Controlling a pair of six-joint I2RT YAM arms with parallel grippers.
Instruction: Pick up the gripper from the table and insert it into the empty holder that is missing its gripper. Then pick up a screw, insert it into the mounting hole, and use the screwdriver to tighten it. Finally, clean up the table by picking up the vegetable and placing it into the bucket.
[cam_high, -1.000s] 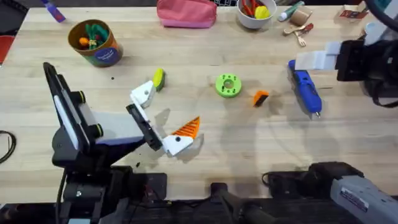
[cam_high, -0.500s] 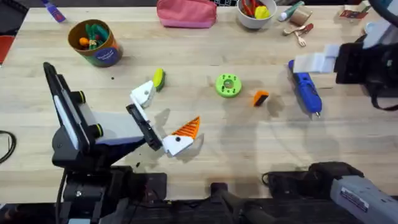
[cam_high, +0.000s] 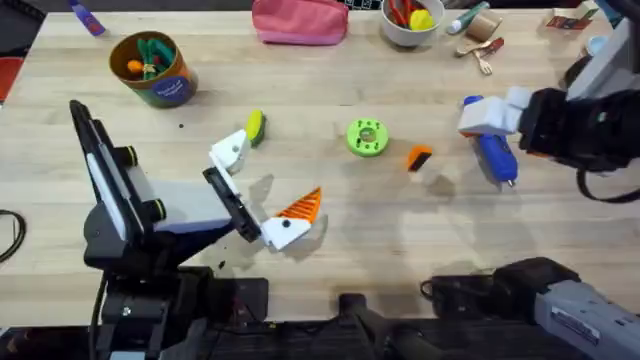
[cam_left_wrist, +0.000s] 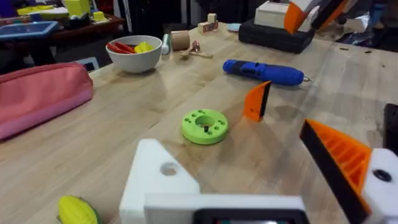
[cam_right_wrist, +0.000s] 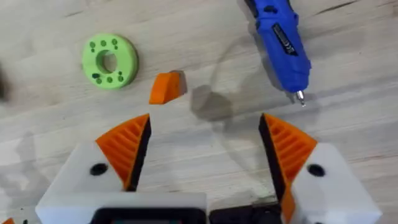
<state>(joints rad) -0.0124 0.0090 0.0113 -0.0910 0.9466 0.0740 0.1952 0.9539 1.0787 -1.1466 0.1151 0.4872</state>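
Nothing of the task looks finished yet. The gripper (cam_high: 419, 157) (the loose orange wedge with a dark end) lies on the surface (cam_high: 330, 230) between the green disc (cam_high: 367, 137) and the screwdriver (cam_high: 493, 148), untouched. The holder (cam_high: 230, 150) on the left gripper (cam_high: 258, 192) is bare, its white mount showing an empty hole; that gripper is spread wide, its other finger carrying an orange wedge. The vegetable (cam_high: 255, 126) rests just beside the holder, well apart from the bucket (cam_high: 152, 68) at the far left. So the insertion, the screw, the tightening and the clean-up all remain.

The right gripper (cam_right_wrist: 202, 158) hangs spread and empty, with the orange wedge near its fingers and the screwdriver off to one side in the wrist view.

Compared with a second ago, the right arm has swung in from the surface's edge toward the middle, now partly over the screwdriver. Nothing else has shifted.
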